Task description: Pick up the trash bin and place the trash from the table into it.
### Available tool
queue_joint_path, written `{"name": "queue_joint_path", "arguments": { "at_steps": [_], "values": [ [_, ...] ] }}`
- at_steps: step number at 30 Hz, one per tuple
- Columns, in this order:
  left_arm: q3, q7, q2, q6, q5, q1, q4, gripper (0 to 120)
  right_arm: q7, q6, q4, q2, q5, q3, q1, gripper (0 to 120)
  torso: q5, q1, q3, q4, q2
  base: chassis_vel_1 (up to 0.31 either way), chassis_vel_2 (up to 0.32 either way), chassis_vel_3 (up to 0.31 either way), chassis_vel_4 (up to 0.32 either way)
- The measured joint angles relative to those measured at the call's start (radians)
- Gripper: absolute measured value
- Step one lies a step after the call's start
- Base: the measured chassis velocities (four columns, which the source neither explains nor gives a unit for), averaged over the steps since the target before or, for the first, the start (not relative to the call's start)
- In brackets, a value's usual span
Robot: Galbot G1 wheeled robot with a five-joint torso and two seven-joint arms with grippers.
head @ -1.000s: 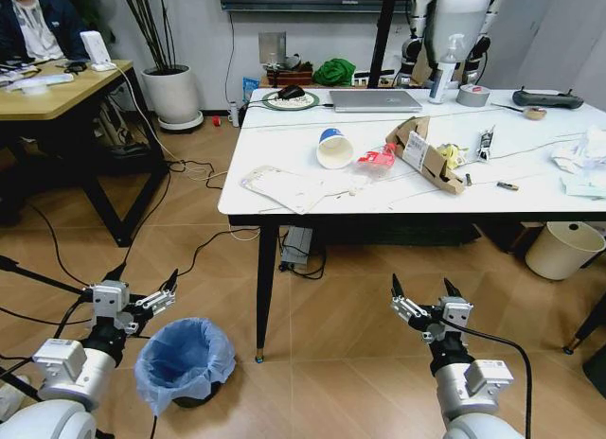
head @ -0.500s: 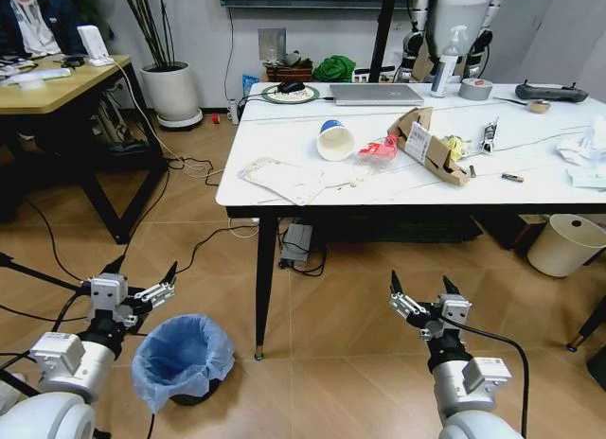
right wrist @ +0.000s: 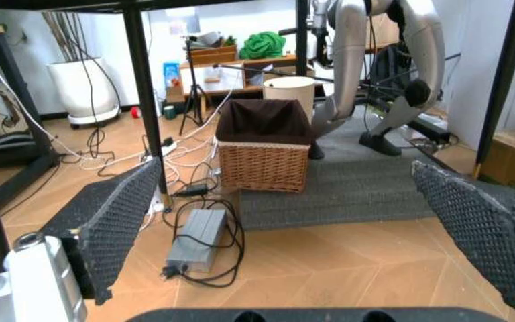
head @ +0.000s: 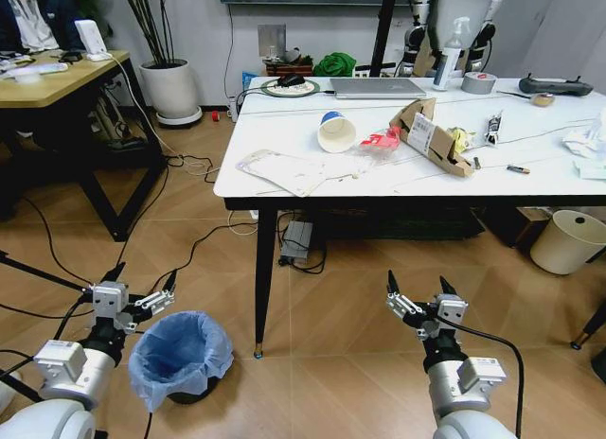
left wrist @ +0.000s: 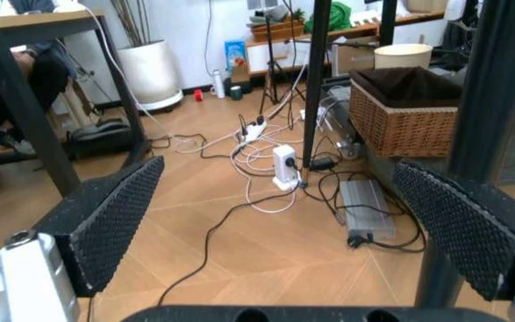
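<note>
Trash bin [head: 180,354] on the wooden floor, upright, light-blue bag bunched over its rim, just beside the left pincer [head: 140,289], near the tabletop's front-left black leg. Left pincer low, fingers spread wide, holding nothing; not touching the bin. Right pincer [head: 417,295] low on the other side, also spread and holding nothing, well apart from the bin. On the white marble-look tabletop [head: 398,179]: paper cup [head: 336,133] on its side, crushed red-labelled bottle [head: 380,142] just beside it, brown cardboard piece [head: 431,136] next to that, flat white packet [head: 279,169] near the front-left corner, crumpled tissues [head: 589,141] at the far right. Grey laptop [head: 377,88] and tape roll [head: 479,82] toward the back edge.
</note>
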Motion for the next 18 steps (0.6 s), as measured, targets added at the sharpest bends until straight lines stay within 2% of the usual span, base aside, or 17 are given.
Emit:
{"name": "queue_joint_path", "arguments": {
  "at_steps": [18],
  "values": [
    [-0.004,0.003,-0.012,0.002,0.0,0.007,0.0,100,0.015,0.012,-0.015,0.017,-0.023,-0.019,-0.005,100,0.0,-0.021,-0.047,0.0,-0.068,0.0,0.0,0.0,0.0]
  ]
}}
